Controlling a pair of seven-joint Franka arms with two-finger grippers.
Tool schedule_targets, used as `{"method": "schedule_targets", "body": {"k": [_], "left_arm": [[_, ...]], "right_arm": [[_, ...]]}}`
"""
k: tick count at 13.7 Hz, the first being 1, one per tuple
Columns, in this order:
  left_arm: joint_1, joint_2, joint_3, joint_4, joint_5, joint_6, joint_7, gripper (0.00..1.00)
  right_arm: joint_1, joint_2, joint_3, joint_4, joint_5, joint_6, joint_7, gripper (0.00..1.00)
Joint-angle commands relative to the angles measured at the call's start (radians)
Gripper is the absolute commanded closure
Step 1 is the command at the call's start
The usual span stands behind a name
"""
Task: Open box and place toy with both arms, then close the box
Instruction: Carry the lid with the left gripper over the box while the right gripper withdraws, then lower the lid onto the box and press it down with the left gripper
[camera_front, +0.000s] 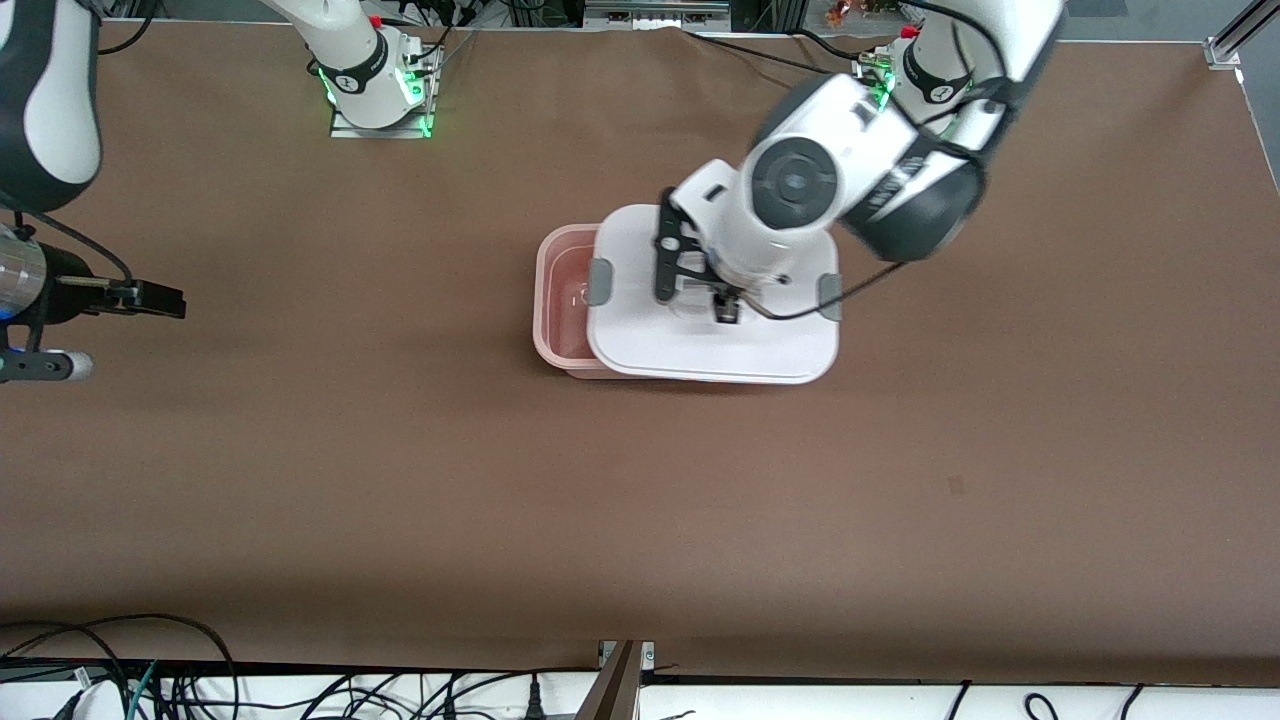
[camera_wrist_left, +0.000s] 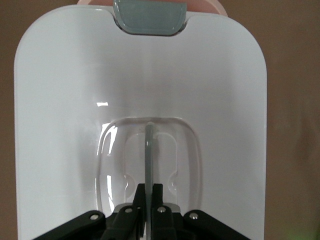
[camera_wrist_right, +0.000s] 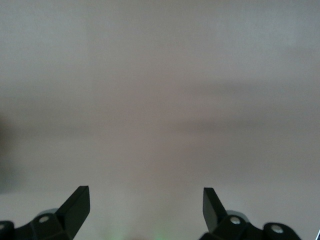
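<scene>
Box: the pink box (camera_front: 560, 300) sits on the brown bench (camera_front: 400, 480), about in the middle between the two arms' ends.
Lid: the white lid (camera_front: 700, 345) is held in the air above the box, off toward the left arm's end, so a strip of the open tub shows at the right arm's end. A grey clip (camera_front: 598, 281) sits on each short side of the lid.
Left gripper: the left gripper (camera_front: 728, 305) is holding the lid up in the air. Its fingers (camera_wrist_left: 156, 192) are pinched tight on the clear handle (camera_wrist_left: 150, 145) in the lid's middle dip.
Right gripper: the right gripper (camera_front: 150, 298) waits up in the air over the right arm's end of the bench, well apart from the box. Its fingers (camera_wrist_right: 77, 202) are spread wide and hold nothing.
Toy: it cannot be made out in these views.
</scene>
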Motion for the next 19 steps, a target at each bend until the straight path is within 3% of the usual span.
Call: {"method": "schedule_targets", "body": {"k": [1, 5, 19], "left_arm": [[-0.065, 0.046, 0.013, 0.013, 0.04, 0.073, -0.084, 1.0], [-0.159, 0.09, 0.015, 0.007, 0.106, 0.099, -0.202, 1.0], [-0.15, 0.103, 0.015, -0.036, 0.129, 0.139, -0.235, 1.0]], "right_arm": [[-0.05, -0.118, 0.068, -0.132, 0.01, 0.012, -0.011, 0.0], [-0.086, -0.195, 0.09, -0.143, 0.012, 0.006, -0.009, 0.0], [-0.083, -0.157, 0.097, -0.106, 0.009, 0.01, 0.003, 0.0]]}}
